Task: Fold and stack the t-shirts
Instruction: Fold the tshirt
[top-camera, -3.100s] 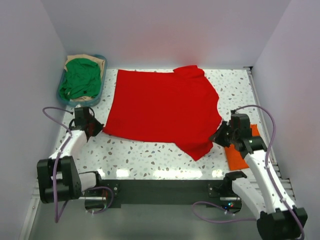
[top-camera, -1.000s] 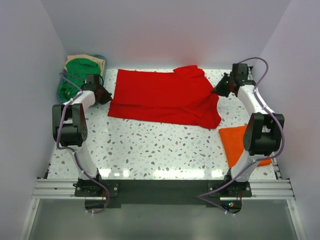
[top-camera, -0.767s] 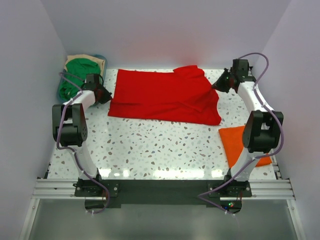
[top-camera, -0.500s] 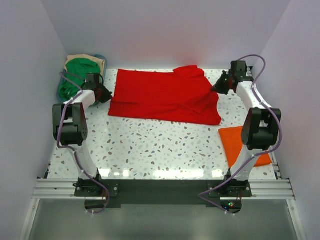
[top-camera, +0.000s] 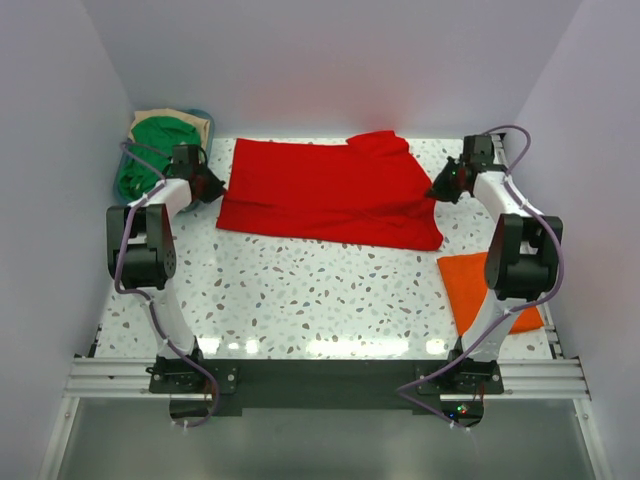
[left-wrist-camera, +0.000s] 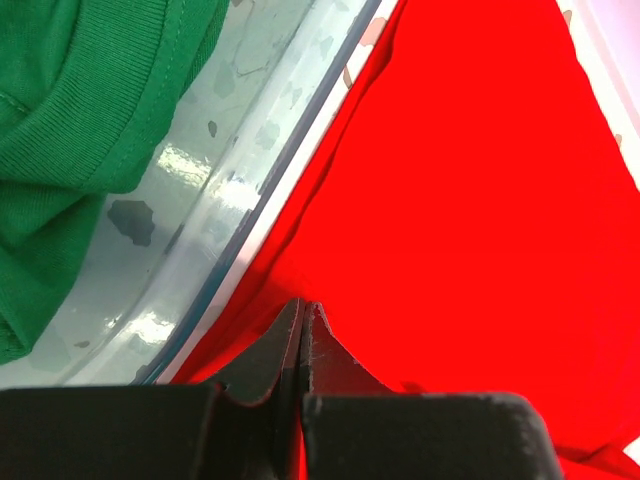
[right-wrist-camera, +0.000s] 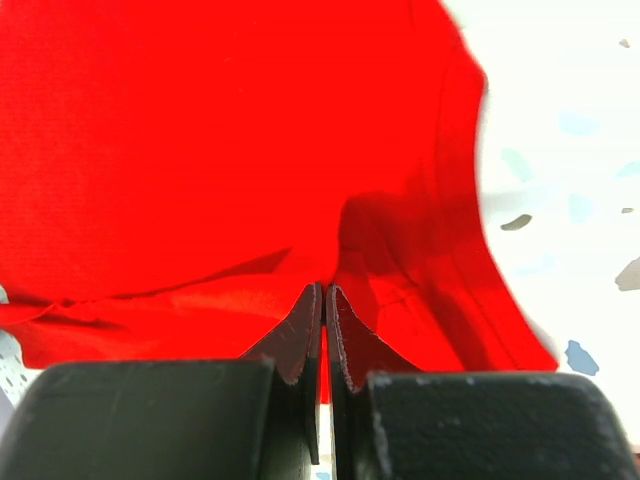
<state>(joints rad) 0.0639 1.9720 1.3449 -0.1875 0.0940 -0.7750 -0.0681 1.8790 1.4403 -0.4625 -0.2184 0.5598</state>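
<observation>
The red t-shirt (top-camera: 330, 195) lies partly folded across the far part of the table, its lower edge doubled back. My left gripper (top-camera: 210, 187) is shut on its left edge beside the basket; in the left wrist view the gripper (left-wrist-camera: 302, 305) pinches red cloth (left-wrist-camera: 480, 200). My right gripper (top-camera: 437, 190) is shut on the shirt's right edge; in the right wrist view the gripper (right-wrist-camera: 326, 290) holds a fold of red cloth (right-wrist-camera: 200, 150). An orange t-shirt (top-camera: 480, 290) lies folded at the right. A green t-shirt (top-camera: 155, 155) and a tan one (top-camera: 175, 120) are in the basket.
The teal plastic basket (top-camera: 207, 117) stands at the far left corner; its rim (left-wrist-camera: 250, 215) runs right beside my left fingers. White walls close in the table on three sides. Speckled table surface (top-camera: 320, 300) stretches between the red shirt and the arm bases.
Both grippers carried the red shirt's near edge toward the far side, folding it partway. In the last second the right gripper shifted slightly right and nearer; the left stayed still.
</observation>
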